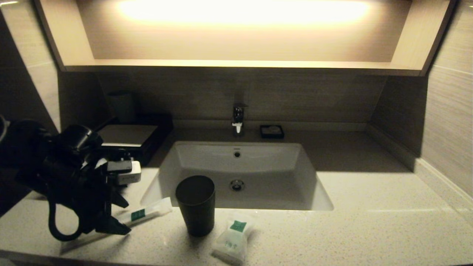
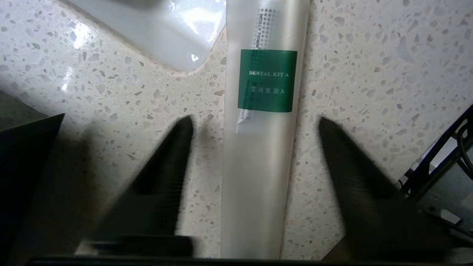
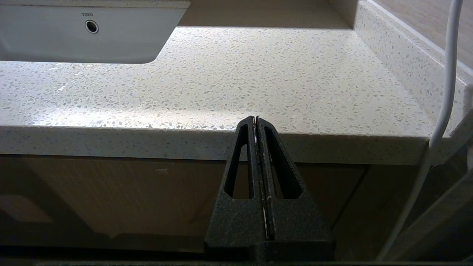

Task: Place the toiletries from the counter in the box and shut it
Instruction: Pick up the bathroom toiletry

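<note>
The long stick packet (image 1: 147, 212) with a green label lies on the speckled counter (image 1: 369, 229), left of the basin's front corner. My left gripper (image 1: 125, 217) is open just above it, one finger on each side; in the left wrist view the packet (image 2: 262, 155) runs between the fingers (image 2: 166, 177) without touching them. The small white pillow pouch (image 1: 232, 238) lies near the front edge, right of the dark tumbler. The black box (image 1: 129, 136) with a pale top stands at the back left; my arm hides its front. My right gripper (image 3: 255, 118) is shut and empty in front of the counter's front edge.
A dark tumbler (image 1: 196, 205) stands between the two packets, at the basin's front rim. The white sunken basin (image 1: 236, 162) fills the middle, with a tap (image 1: 238, 120) behind it. A tiny black dish (image 1: 272, 131) sits at the back. A second dark cup (image 1: 122, 105) stands behind the box.
</note>
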